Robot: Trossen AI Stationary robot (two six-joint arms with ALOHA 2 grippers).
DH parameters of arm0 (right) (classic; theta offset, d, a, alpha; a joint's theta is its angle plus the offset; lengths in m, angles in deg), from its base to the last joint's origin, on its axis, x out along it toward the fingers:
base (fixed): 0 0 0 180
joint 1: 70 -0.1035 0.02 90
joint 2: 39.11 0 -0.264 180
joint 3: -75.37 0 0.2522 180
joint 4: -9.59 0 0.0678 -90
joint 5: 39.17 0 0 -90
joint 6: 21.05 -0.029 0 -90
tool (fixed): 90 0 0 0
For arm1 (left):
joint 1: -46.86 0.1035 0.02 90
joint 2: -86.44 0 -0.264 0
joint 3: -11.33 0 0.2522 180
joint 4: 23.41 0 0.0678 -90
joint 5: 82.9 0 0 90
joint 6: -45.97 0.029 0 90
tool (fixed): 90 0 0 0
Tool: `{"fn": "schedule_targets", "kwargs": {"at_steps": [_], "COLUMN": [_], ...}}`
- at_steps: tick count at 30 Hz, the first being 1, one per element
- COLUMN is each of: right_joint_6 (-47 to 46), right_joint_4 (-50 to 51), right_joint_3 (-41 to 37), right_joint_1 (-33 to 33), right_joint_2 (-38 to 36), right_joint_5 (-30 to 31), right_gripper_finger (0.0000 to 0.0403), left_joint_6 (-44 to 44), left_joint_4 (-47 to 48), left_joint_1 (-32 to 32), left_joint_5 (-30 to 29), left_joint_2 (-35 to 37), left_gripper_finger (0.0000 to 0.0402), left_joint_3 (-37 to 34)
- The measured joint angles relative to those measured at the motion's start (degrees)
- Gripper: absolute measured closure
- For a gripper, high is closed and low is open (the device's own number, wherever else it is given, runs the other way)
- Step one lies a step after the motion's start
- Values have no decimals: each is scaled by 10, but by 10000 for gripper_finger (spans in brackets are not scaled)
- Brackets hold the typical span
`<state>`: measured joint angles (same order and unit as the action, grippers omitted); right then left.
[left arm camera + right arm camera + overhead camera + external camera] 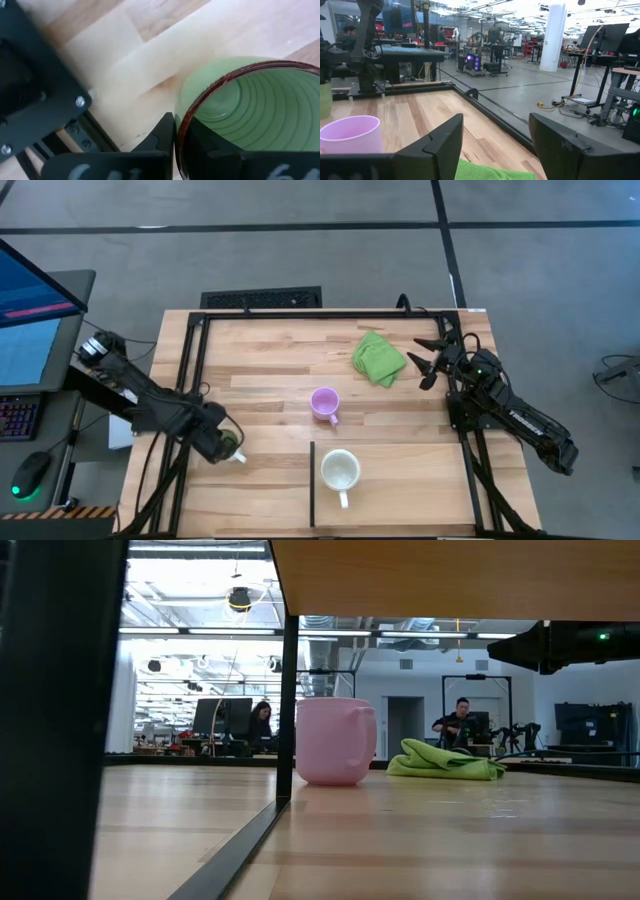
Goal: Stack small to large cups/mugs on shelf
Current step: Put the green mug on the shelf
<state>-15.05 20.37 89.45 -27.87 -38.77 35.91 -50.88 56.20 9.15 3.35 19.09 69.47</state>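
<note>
A green mug (250, 105) with a brown rim is in my left gripper (181, 121) near the table's left edge; in the high view (232, 442) the gripper hides most of it. A light purple mug (324, 403) stands upright at mid-table and also shows in the low view (335, 740). A white mug (340, 471) stands on the shelf section (400, 490), right of the black strip (312, 480). My right gripper (428, 366) is open and empty beside the green cloth (378, 358). My left gripper pinches the green mug's rim (176, 131), one finger outside the wall (161, 137) and one inside the mug (210, 145). The fingers come from above, pointing nearly straight down. Whether the mug's base is on the table does not show.
The green cloth (445, 761) lies crumpled at the far right of the table. A black frame (190, 360) runs along the table's left, far and right edges. Bare wood lies between the purple mug and the left gripper. People sit at desks in the room behind.
</note>
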Motion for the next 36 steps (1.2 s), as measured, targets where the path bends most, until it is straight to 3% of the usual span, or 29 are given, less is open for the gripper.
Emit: {"fn": "schedule_targets", "kwargs": {"at_steps": [7,12,19,27,36], "right_joint_6": [0,0,0,0,0], "right_joint_4": [0,0,0,0,0], "right_joint_3": [0,0,0,0,0], "right_joint_1": [0,0,0,0,0], "right_joint_2": [0,0,0,0,0], "right_joint_5": [0,0,0,0,0], "right_gripper_finger": [154,154,154,154,154], "left_joint_6": [133,263,463,666,782], "left_joint_4": [-22,-104,-158,-169,-167], "left_joint_1": [99,174,267,368,481], "left_joint_5": [-53,-125,-165,-155,-80], "left_joint_2": [0,0,0,-2,-9], "left_gripper_finger": [398,399,399,399,399], "left_joint_3": [0,0,66,192,268]}}
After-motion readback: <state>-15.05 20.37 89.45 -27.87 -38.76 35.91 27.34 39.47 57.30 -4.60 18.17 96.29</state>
